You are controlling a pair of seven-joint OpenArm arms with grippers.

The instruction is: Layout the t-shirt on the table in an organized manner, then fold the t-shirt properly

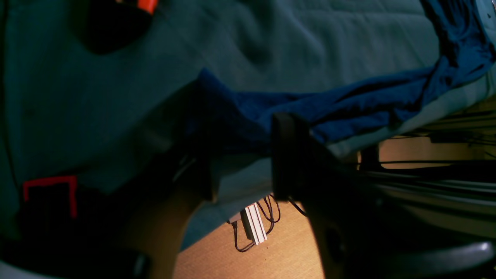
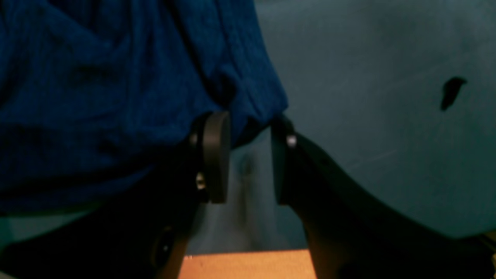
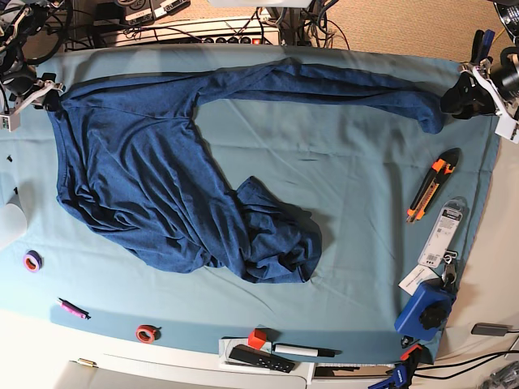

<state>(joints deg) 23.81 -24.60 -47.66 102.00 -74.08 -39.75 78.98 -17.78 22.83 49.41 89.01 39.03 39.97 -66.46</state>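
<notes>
Base view: the t-shirt (image 3: 154,178), a soft navy heathered knit, lies on the surface (image 3: 357,194) stretched along its far edge, with the body bunched and creased below that line. I judge this the laying-out step, folding not begun. The right gripper (image 3: 50,99) sits at one end of the shirt's stretched top edge, the left gripper (image 3: 461,96) at the other. In the right wrist view, the jaws stand partly apart with shirt fabric draped over their tips; I cannot tell whether they pinch it. In the left wrist view, shirt fabric lies at the jaws' tips, grip unclear. Next, I reckon, the crumpled body needs spreading flat. Beyond the shirt, just beside its left-gripper end, lies an orange-and-black utility knife (image 3: 432,185).
</notes>
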